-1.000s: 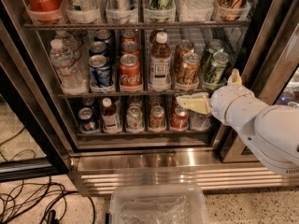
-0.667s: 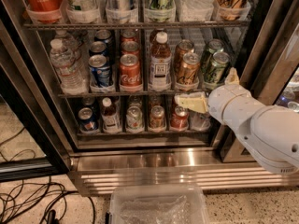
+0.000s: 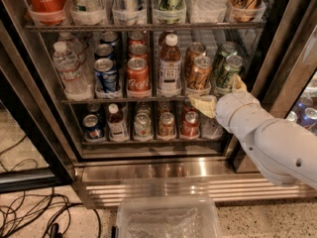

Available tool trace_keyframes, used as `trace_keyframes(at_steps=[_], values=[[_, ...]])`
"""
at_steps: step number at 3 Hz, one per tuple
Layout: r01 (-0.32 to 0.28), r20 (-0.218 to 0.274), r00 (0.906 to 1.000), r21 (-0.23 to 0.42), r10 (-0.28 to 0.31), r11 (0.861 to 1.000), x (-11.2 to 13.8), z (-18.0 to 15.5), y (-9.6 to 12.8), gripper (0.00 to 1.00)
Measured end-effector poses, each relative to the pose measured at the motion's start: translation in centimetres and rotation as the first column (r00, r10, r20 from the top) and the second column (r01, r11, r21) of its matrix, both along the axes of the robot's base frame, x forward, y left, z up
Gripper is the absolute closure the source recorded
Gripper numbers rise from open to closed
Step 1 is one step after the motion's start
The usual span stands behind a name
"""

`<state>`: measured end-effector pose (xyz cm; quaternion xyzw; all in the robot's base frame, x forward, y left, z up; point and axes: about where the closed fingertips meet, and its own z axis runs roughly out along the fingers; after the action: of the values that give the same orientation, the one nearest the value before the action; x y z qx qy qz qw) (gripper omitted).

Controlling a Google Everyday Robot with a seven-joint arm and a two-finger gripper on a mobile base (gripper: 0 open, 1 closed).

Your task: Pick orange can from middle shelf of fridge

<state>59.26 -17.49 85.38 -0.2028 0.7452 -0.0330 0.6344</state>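
Note:
The fridge (image 3: pixel 163 170) stands open in front of me, with a ribbed steel base. The middle shelf (image 3: pixel 79 101) is a wire rack holding a water bottle, blue cans, a red Coca-Cola can (image 3: pixel 138 76), a brown bottle, orange cans and green cans (image 3: pixel 229 71). The front orange can (image 3: pixel 199 73) stands right of the bottle, with another one behind it. My gripper (image 3: pixel 221 94) is at the shelf's front edge, just below and to the right of the orange can. Its pale fingers (image 3: pixel 203 104) are spread open and hold nothing.
My white arm (image 3: pixel 277 148) crosses the lower right. The black door frame (image 3: pixel 277 68) is close behind it. A clear plastic bin (image 3: pixel 168 217) sits on the floor below the fridge. Cables (image 3: pixel 29 212) lie at the lower left. More cans fill the bottom shelf (image 3: pixel 148 125).
My gripper has crept slightly left toward the middle shelf's front edge. The cans and bottles have not moved.

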Motion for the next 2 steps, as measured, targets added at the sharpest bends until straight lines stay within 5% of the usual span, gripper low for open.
trace_keyframes(at_steps=[2], values=[[0.027, 0.049, 0.9984, 0.005, -0.027, 1.000, 0.61, -0.37, 0.34, 0.26]])
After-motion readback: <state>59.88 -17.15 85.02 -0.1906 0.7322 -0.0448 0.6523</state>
